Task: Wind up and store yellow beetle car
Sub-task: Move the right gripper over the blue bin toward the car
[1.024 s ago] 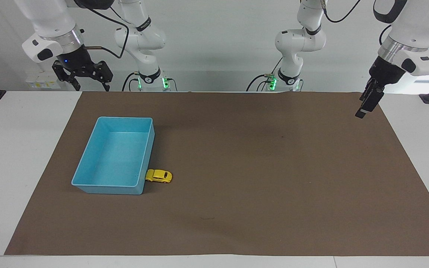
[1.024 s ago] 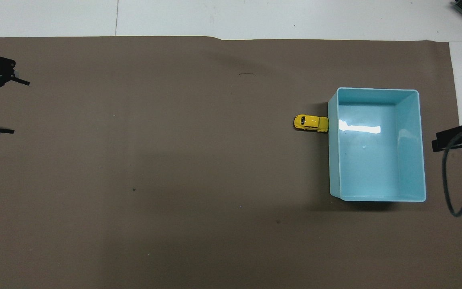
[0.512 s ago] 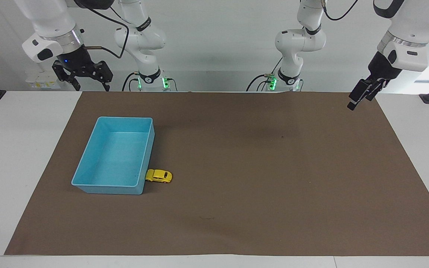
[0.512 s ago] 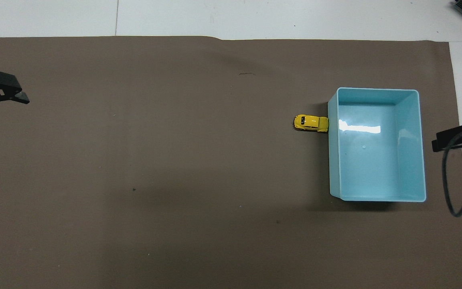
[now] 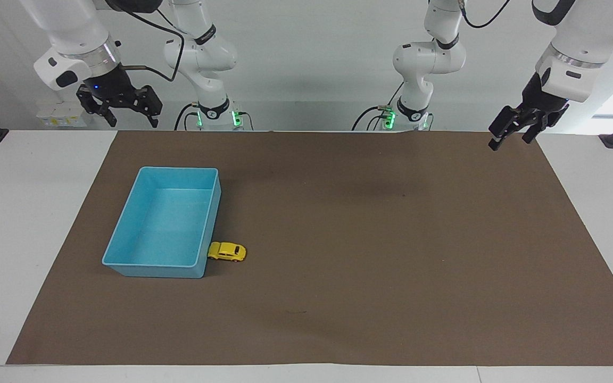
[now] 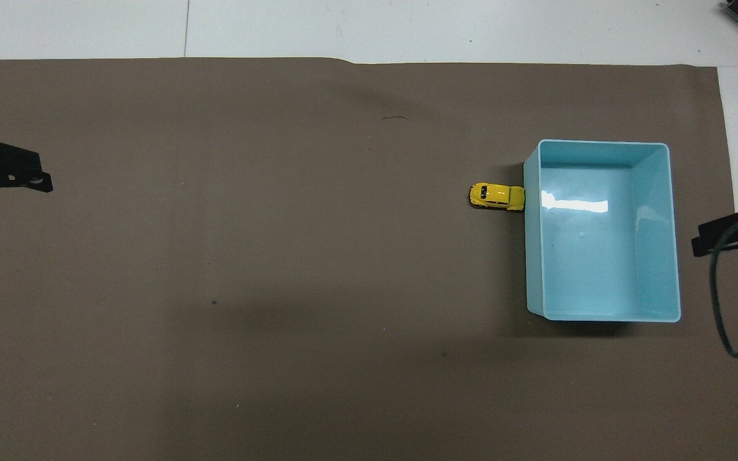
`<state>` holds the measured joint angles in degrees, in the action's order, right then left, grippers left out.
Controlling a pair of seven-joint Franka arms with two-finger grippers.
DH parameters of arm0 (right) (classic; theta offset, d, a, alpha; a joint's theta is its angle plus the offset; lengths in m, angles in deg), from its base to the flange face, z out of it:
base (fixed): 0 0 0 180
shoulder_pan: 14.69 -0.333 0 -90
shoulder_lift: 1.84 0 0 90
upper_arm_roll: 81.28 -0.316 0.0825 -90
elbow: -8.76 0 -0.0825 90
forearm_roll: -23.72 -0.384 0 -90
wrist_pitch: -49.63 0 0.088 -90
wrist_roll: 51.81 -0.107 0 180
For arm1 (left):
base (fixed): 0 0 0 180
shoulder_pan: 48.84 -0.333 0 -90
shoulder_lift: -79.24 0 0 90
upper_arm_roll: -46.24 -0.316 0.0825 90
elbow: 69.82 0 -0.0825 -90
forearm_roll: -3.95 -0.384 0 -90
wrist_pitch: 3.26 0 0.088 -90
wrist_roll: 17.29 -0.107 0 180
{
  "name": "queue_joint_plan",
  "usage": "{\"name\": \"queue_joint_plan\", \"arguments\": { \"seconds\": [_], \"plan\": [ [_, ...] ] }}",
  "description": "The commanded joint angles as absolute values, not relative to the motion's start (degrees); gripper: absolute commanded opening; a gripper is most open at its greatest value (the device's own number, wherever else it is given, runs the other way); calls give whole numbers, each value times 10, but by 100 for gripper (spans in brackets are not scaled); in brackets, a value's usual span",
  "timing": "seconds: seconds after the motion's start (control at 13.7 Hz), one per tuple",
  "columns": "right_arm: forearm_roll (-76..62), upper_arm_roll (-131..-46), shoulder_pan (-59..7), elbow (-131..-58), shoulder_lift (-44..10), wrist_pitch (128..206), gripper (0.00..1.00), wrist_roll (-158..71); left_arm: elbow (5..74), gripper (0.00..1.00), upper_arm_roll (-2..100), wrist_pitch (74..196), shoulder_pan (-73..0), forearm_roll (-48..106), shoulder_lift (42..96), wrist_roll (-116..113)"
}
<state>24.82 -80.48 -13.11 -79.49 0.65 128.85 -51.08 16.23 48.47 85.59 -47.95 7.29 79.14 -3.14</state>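
Note:
The yellow beetle car [image 5: 226,251] [image 6: 498,196] stands on the brown mat, its tail against the blue bin's [image 5: 125,255] [image 6: 675,243] wall that faces the left arm's end of the table, near the bin's corner farther from the robots. The bin is empty. My left gripper [image 5: 510,140] [image 6: 4,195] hangs open and empty in the air over the mat's edge at the left arm's end. My right gripper [image 5: 131,122] is open and empty, high over the table's edge by the right arm's base, and only part of it shows in the overhead view [image 6: 731,234].
The brown mat [image 5: 370,239] covers most of the white table [image 5: 19,223]. A black cable [image 6: 724,301] loops down from the right arm beside the bin. Both arm bases [image 5: 213,114] stand at the table's edge.
My left gripper has turned at the wrist and drifted slightly toward the middle of the table. The right gripper, the car and the bin have hardly moved.

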Motion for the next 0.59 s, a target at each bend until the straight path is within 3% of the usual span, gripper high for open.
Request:
{"name": "queue_joint_plan", "arguments": {
  "seconds": [0.0,0.51],
  "plan": [
    [242,-808,-122,-839,40,1301,100,-509,191,100,490,833,-481,73,813,-73],
    [242,-808,-128,-841,35,1345,100,-533,228,100,490,816,-484,72,840,-205]
  ]
}}
